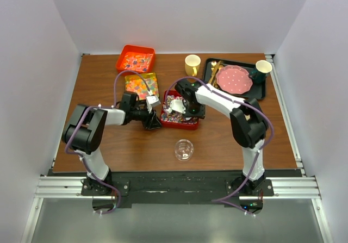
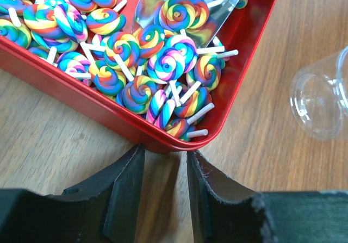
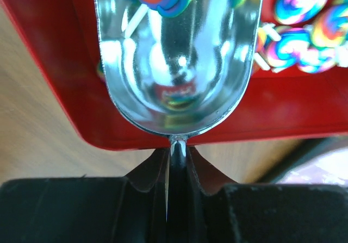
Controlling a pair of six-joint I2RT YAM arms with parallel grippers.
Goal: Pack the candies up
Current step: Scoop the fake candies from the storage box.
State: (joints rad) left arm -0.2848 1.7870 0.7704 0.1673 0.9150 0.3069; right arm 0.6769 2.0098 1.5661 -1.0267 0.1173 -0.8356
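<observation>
Left claw (image 2: 165, 161) stood narrowly parted and empty at the rim of the red tray (image 2: 81, 93), which sat on the wooden tabletop (image 2: 49, 145) heaped with rainbow swirl lollipops (image 2: 166, 63). Right claw (image 3: 175, 156) was clamped on the handle of a metal scoop (image 3: 179, 74) whose bowl lay inside that tray holding one lollipop; a clear cup (image 2: 321, 96) sat nearby.

top: high behind arms, down on whole counter (image 1: 136, 145)
left wrist: close, past fingers (image 2: 122, 194) to red tray (image 2: 70, 96)
right wrist: closer, along scoop (image 3: 179, 80)
shared: red tray
</observation>
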